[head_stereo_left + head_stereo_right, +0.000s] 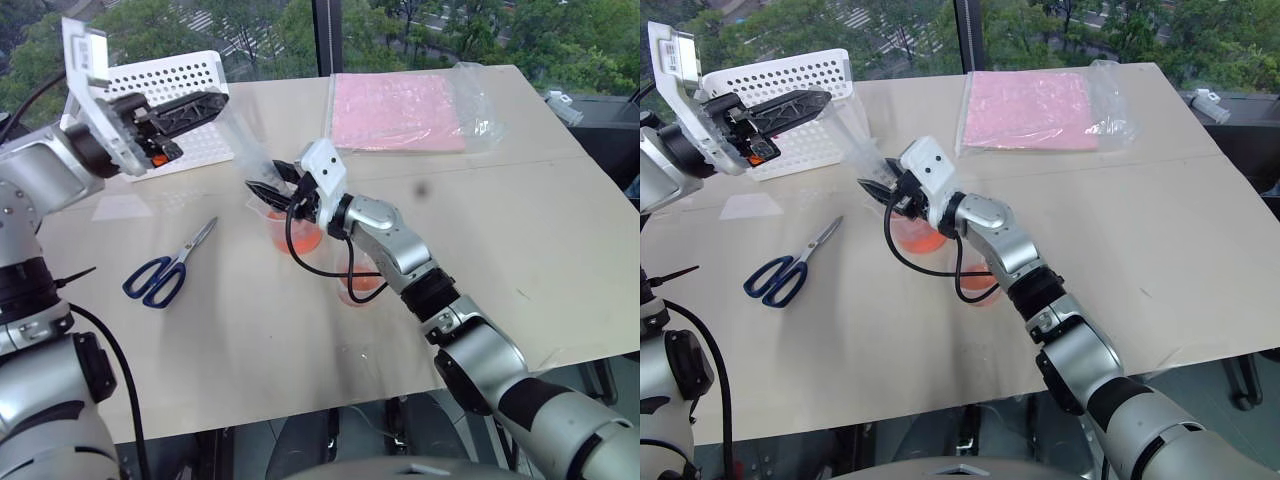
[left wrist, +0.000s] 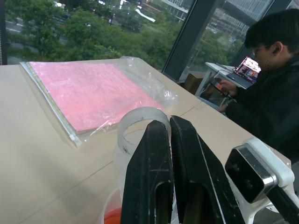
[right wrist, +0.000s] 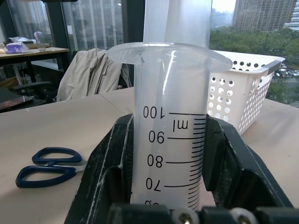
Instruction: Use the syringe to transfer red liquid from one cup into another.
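While the right gripper is clamping the syringe barrel just above the measuring cup, the left gripper, pinching the plunger top, should be pulling straight along the barrel, slowly, keeping the tip submerged in red liquid.

We see a beige table before tall windows with green trees across the upper frame.
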{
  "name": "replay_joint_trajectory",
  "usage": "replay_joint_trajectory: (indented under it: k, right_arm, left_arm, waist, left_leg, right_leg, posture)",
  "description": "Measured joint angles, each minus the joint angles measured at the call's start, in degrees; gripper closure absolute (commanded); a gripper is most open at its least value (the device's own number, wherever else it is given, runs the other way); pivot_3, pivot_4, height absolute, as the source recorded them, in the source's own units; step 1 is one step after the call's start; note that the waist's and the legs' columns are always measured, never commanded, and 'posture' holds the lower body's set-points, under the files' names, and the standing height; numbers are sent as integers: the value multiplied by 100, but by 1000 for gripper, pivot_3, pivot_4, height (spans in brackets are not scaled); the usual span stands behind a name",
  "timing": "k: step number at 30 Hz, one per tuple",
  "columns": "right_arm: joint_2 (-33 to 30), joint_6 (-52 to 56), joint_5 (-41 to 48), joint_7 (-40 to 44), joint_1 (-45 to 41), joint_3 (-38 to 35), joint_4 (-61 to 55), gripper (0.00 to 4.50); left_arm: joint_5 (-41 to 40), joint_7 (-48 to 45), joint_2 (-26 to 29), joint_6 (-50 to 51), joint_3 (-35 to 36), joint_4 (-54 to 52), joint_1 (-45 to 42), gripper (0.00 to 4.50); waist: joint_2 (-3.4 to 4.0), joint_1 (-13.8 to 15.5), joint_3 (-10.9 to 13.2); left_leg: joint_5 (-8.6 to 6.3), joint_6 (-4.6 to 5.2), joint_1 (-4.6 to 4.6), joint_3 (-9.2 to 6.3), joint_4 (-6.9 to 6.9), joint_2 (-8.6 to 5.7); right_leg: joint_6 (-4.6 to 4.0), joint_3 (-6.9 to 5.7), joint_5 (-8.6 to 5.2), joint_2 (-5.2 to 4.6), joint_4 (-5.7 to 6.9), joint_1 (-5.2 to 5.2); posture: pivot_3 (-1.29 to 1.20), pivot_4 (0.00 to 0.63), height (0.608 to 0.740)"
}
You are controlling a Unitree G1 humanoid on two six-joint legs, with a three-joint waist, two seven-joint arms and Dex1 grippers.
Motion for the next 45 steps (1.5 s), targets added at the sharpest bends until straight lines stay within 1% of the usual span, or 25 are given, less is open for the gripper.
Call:
replay_joint_trajectory:
  k: [8,12,15,22,34,45]
  right_arm:
    - [1,-101,1,1,-16,11,34,2985]
    - [1,-17,39,31,-60,34,-33,2985]
    - [0,263,112,86,-64,48,-202,2985]
    - [0,441,229,61,-65,36,-307,2985]
    - [0,426,240,23,-71,18,-275,2985]
    - [0,391,222,49,-77,-8,-216,2986]
  left_arm:
    - [2,-63,1,-12,146,-31,77,4500]
    - [27,-355,176,-196,288,-223,462,4500]
    - [47,-450,200,-358,413,-422,724,4500]
    - [25,-326,120,-398,406,-525,688,4500]
    - [-39,-197,42,-371,397,-707,708,4500]
    - [-178,-29,2,-311,498,-1011,1024,4500]
  waist:
    - [0,-4,0]
    - [0,-34,0]
    - [-1,-14,-1]
    - [-1,10,0]
    - [-1,2,0]
    - [-3,-1,-1]
  left_leg:
    - [0,0,0,0,0,0]
    - [0,0,2,1,-1,1]
    - [0,0,2,0,0,1]
    - [0,0,0,0,0,0]
    - [0,0,0,1,-1,0]
    - [0,0,2,1,0,1]
  right_leg:
    - [0,0,0,0,1,0]
    - [0,3,0,0,0,0]
    - [0,2,0,0,0,1]
    - [0,1,0,-2,0,0]
    - [0,2,0,-1,0,-1]
    - [0,2,0,-1,1,1]
  posture:
    - [0,150,740]
    - [0,150,740]
    - [0,150,740]
    - [0,150,740]
    - [0,150,740]
    - [0,150,740]
